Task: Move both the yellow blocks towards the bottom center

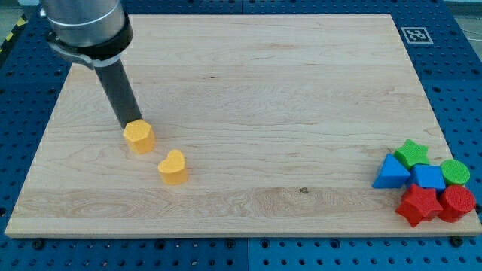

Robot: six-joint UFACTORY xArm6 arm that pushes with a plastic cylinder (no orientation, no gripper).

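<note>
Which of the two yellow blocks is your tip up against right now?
The yellow hexagonal block, the upper-left of the pair. My tip sits at its upper-left edge. The yellow heart-shaped block lies apart, toward the view's lower right.

This looks like a robotics lab. A wooden board [248, 98] lies on a blue perforated metal table [459, 68], a printed fiducial marker [416, 35] sits at its far right corner, and black-yellow hazard tape [10, 38] marks the far left.
</note>
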